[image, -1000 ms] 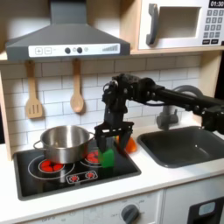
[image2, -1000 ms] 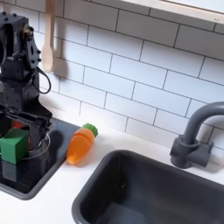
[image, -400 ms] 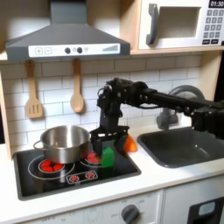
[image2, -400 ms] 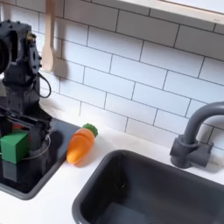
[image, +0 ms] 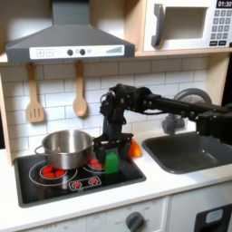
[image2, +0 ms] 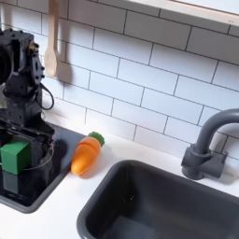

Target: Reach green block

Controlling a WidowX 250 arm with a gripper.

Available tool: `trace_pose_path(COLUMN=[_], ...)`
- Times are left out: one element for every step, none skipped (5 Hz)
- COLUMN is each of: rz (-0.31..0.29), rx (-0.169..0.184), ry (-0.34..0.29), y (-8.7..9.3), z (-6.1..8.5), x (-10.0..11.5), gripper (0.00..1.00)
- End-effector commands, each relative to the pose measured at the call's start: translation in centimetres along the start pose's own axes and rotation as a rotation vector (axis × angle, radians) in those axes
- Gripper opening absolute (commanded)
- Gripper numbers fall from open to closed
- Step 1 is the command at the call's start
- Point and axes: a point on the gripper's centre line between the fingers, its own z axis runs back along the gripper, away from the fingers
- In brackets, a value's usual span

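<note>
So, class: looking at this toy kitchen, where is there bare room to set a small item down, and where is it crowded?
Free: the white counter strip between the carrot toy and the sink, and the stovetop's front edge by the knobs. Crowded: the stovetop's right side, where the gripper hangs over the green block beside the steel pot.

Block (image: pixel 111 162) bright green, plain, at frame centre in the first exterior view; same green at left edge of the second exterior view (image2: pixel 14 156). Carrot toy (image2: pixel 86 154) orange with green tip. Arm (image: pixel 154 101) and gripper (image2: pixel 26 149) black. Pot (image: pixel 65 148) shiny silver steel. Stove top (image: pixel 54 180) black with red ring burners. Wall tiles (image2: pixel 140 89) white, grey grout, brick pattern. Sink (image2: pixel 159 205) dark grey; faucet (image2: pixel 207 145) grey. Wooden spoon (image: pixel 80 102) tan. Counter (image2: pixel 56 217) white.
</note>
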Motion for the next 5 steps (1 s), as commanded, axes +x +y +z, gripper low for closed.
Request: trace_pose_path(rz=[-0.017, -0.02, -0.013, -0.011, -0.011], rx=[-0.002, -0.001, 0.003, 0.006, 0.006], ry=[0.038, 0.043, 0.044, 0.039, 0.039], y=[-0.05, 0.29, 0.08, 0.26, 0.26], z=[-1.6, -1.96, -1.79, -1.69, -1.69], x=[-0.24, 0.08, 0.18, 0.23, 0.23], gripper=[1.0, 1.0, 1.0, 1.0, 1.0])
